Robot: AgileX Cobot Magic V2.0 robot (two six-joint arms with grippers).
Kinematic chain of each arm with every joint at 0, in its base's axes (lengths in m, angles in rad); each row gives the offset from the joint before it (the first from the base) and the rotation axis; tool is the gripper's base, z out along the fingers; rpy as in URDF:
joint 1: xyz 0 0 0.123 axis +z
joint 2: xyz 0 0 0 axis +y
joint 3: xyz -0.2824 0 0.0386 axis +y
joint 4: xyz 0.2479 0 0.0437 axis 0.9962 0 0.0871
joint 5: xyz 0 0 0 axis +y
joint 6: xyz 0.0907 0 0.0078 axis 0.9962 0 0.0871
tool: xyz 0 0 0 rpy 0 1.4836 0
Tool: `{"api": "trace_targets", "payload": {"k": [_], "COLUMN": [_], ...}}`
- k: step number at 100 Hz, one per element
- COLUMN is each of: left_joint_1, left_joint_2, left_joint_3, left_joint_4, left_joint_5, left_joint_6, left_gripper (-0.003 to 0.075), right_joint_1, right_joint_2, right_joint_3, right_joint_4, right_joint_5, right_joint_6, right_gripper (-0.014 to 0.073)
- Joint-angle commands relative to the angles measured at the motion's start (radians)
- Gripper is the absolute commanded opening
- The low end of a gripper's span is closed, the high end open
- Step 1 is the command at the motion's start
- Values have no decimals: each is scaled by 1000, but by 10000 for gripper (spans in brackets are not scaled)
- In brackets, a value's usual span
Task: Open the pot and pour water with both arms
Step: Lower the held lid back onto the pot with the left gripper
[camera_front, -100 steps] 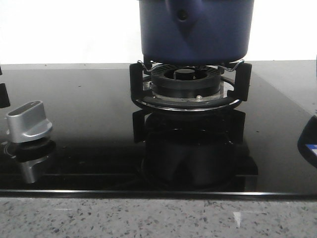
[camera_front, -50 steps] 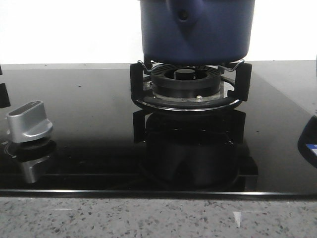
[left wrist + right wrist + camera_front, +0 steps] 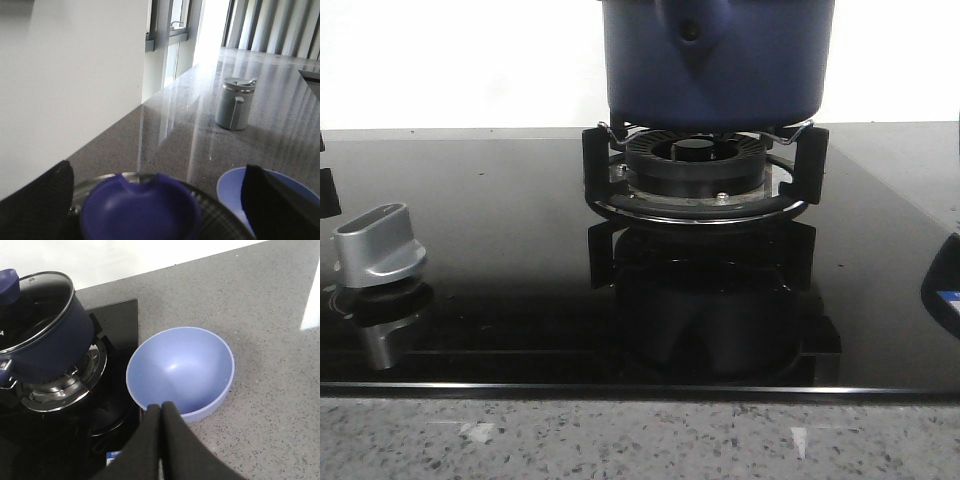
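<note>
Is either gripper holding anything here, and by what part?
Nothing is held. The left gripper straddles the lid knob, open; the right gripper is shut, empty.

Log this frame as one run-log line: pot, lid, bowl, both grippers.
dark blue round pot on burner | glass lid on | light blue bowl empty, beside hob | left gripper open around knob | right gripper shut, holding nothing
</note>
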Motion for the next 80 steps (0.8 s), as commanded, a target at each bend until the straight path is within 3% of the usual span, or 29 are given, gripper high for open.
{"api": "trace_targets", "payload": {"k": [1, 11, 30, 35, 51, 80], "left_joint_1": [22, 54, 134, 158, 220, 222], "left_joint_2": [-116, -200, -404, -467, -690, -1077], "left_joint_3": [-35, -35, 29, 75, 296, 799], "left_joint_4": [-82, -37, 201, 230, 232, 232], "left_joint_5": [-40, -57, -64, -64, -1, 384], "left_joint_6": [-17, -78, -253, -280, -288, -288], "left_gripper": [603, 498, 62, -22, -20, -20], "right_joint_1": [0, 0, 14, 21, 26, 26], "right_joint_2": [10, 8, -58, -90, -218, -444], "right_joint_3": [-22, -22, 33, 70, 189, 359], "right_joint_4": [-6, -14, -14, -14, -14, 14], "right_joint_5": [-84, -99, -190, -227, -327, -371], "right_joint_6": [-11, -59, -143, -165, -199, -199], "right_gripper": [-73, -73, -73, -73, -73, -74]}}
